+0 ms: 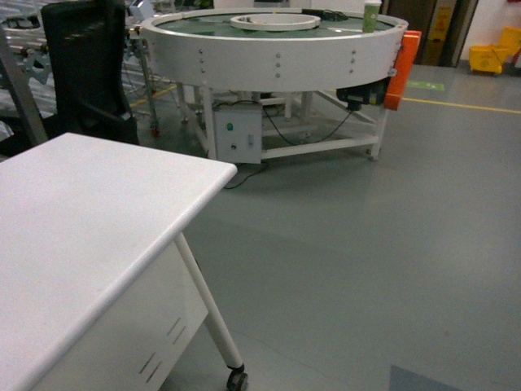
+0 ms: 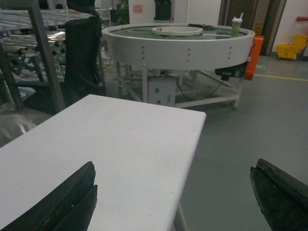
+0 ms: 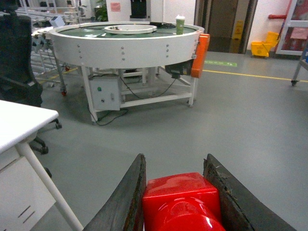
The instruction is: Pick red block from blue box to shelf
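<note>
Gripping the block [image 3: 182, 202] in the right claw [image 3: 179, 192], fingers pressing its two sides, stud facing the camera. Holding the left claw [image 2: 173, 192] wide open and empty above the white surface [image 2: 120, 144]. Carrying rather than placing, by the look of it: metal racking [image 2: 29, 24] showing ahead and to the left of the left claw, possibly the shelf, too partial to tell. Box not showing anywhere.

Black, curved, rough-edged fingers [image 3: 126, 202] on both grippers
</note>
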